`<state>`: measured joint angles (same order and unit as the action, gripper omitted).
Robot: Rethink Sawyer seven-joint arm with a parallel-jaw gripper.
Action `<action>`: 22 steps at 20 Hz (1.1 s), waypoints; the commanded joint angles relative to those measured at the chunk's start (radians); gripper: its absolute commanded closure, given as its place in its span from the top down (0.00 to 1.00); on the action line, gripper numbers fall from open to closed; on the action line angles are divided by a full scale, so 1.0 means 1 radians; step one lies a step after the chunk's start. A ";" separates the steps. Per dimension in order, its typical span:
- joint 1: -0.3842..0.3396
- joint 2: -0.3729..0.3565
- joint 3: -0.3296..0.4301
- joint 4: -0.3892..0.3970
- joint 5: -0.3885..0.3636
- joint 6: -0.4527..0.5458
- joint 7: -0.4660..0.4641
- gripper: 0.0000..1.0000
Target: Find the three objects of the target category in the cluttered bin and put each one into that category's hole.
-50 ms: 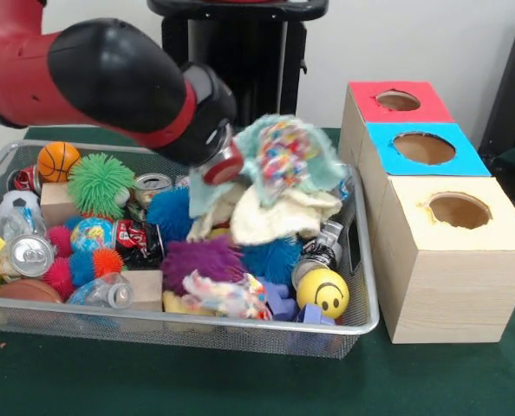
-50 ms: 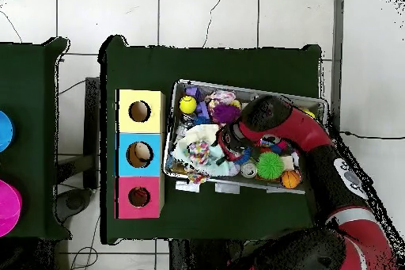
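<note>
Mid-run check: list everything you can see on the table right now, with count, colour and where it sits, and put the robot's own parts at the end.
wire bin: one, silver mesh, on the green table, beside the boxes.
hole boxes: three in a row, tops red, blue and plain wood, one round hole each.
cloths: a bundle, teal, cream and multicoloured, raised above the bin's end nearest the boxes at the arm's end.
smiley ball: one, yellow, bin's front corner nearest the boxes.
basketball: one, orange, bin's back corner away from the boxes.
spiky balls: several; green, blue, purple, pink, orange; spread through the bin.
cans: several, silver tops, among the clutter.
arm: one, red and black, over the bin; gripper hidden by cloths.
</note>
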<state>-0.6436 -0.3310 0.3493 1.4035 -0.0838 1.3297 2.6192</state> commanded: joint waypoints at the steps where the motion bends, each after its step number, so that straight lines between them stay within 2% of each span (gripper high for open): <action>1: 0.009 -0.008 0.194 0.211 0.047 0.081 -0.298 1.00; 3: 0.020 -0.003 0.195 0.185 0.000 0.016 -0.304 1.00; 5: 0.032 0.007 0.187 0.150 -0.071 -0.099 -0.313 1.00; 7: 0.054 0.014 0.163 0.098 -0.205 -0.308 -0.319 1.00; 8: 0.080 -0.001 0.132 0.066 -0.319 -0.484 -0.284 1.00; 9: 0.097 -0.009 0.115 0.041 -0.371 -0.532 -0.260 1.00; 10: 0.127 -0.035 0.081 0.013 -0.456 -0.613 -0.222 1.00; 14: 0.197 -0.102 0.004 -0.050 -0.607 -0.713 -0.122 1.00; 17: 0.227 -0.102 -0.025 -0.099 -0.667 -0.773 -0.090 1.00; 18: 0.266 -0.110 -0.070 -0.122 -0.728 -0.838 -0.027 1.00; 20: 0.320 -0.110 -0.126 -0.168 -0.806 -0.892 0.062 1.00; 22: 0.313 -0.122 -0.107 -0.169 -0.785 -0.837 0.043 1.00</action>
<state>-0.3424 -0.4678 0.3229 1.4377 -0.7098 0.7531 2.6192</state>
